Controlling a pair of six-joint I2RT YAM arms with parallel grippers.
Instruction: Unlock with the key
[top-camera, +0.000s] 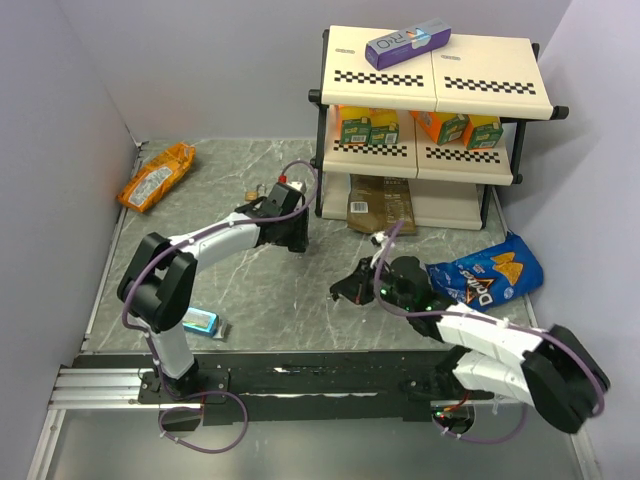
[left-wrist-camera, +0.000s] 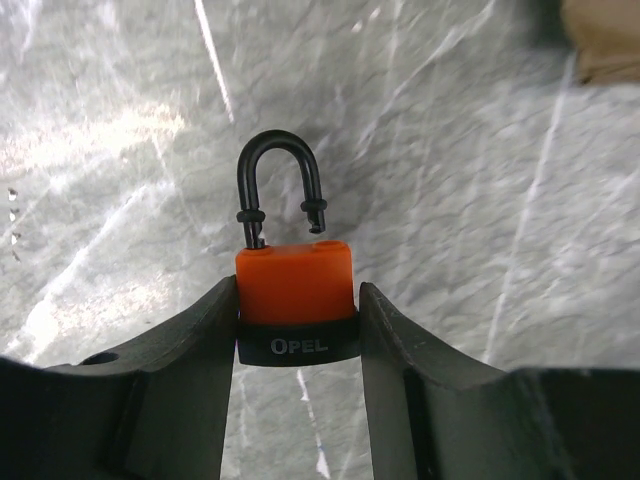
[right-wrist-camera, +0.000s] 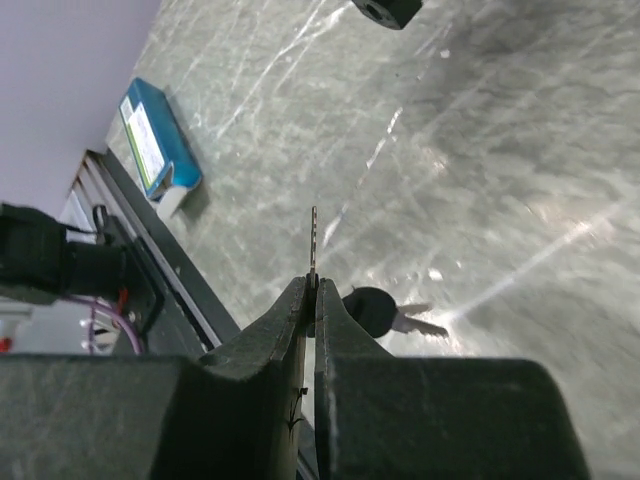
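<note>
From above, the left gripper (top-camera: 287, 203) and right gripper (top-camera: 352, 287) sit apart. At the left wrist, the fingers (left-wrist-camera: 205, 345) clamp the orange-red padlock (left-wrist-camera: 295, 285), its shackle (left-wrist-camera: 280, 185) open beyond their tips. At the right wrist, closed fingers (right-wrist-camera: 285, 320) pinch the key (right-wrist-camera: 313, 245), its blade poking past the tips.

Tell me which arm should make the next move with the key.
Right. The right hand is shut on the key, blade pointing forward. The left hand is busy clamping the orange padlock, whose shackle shows one end lifted free, so it can only steady the lock.
</note>
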